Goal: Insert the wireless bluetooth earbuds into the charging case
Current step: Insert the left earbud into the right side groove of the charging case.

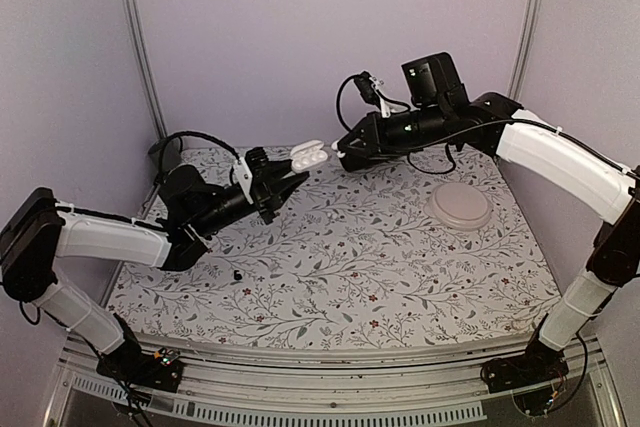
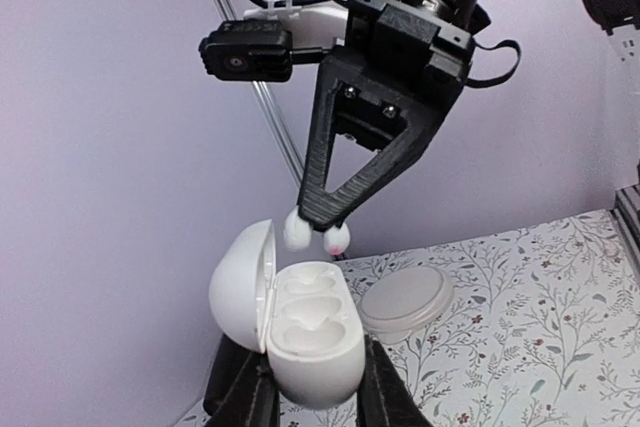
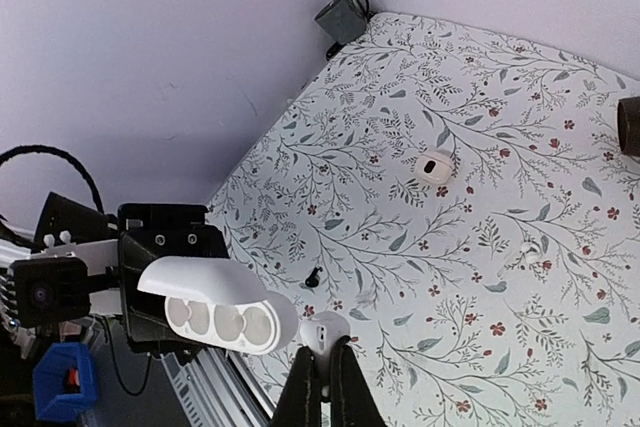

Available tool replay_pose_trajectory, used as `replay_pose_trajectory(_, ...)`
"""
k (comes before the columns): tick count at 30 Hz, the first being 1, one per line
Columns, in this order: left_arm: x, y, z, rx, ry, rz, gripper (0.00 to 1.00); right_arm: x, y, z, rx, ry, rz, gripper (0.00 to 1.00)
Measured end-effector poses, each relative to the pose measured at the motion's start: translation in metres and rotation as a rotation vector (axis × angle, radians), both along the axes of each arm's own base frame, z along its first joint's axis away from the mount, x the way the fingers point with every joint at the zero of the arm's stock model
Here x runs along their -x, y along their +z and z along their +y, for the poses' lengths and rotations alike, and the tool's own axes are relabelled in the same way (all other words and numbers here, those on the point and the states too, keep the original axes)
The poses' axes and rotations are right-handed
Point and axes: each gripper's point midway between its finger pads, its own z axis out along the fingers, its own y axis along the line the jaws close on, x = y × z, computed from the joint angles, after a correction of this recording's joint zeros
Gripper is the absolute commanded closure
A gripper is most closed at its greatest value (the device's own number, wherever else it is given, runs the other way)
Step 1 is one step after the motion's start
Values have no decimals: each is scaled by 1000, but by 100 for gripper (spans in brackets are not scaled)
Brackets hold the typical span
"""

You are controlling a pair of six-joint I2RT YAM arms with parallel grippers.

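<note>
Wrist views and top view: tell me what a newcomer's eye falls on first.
The open charging case, its lid swung back and both sockets empty, is held up off the table in the left gripper. Just to the right of it the right gripper pinches a white earbud at its tips, not yet over the sockets. After that, the pale round dish on the table's right side.

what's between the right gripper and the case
Only the earbud pinched in the right gripper, just to the right of the open case; otherwise bare air, clearest in the left wrist view.
</note>
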Motion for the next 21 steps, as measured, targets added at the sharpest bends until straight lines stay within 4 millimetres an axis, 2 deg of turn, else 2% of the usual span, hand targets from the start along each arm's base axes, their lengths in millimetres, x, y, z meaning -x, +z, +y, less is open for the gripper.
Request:
replay_pose_trajectory(8, -20, -12, -1, -7, 147, -26, 100, -9, 3, -5, -113, -64, 171, 98)
replay_pose_trajectory(14, -32, -22, -4, -12, 232, -37, 100, -19, -13, -15, -160, -121, 310, 98)
replay_pose_trajectory(17, -37, -26, -8, -11, 254, -42, 100, -22, -15, -14, -191, -143, 376, 98)
replay_pose_trajectory(21, -44, -26, -15, 10, 274, -64, 100, -28, -28, -9, -211, -179, 482, 98)
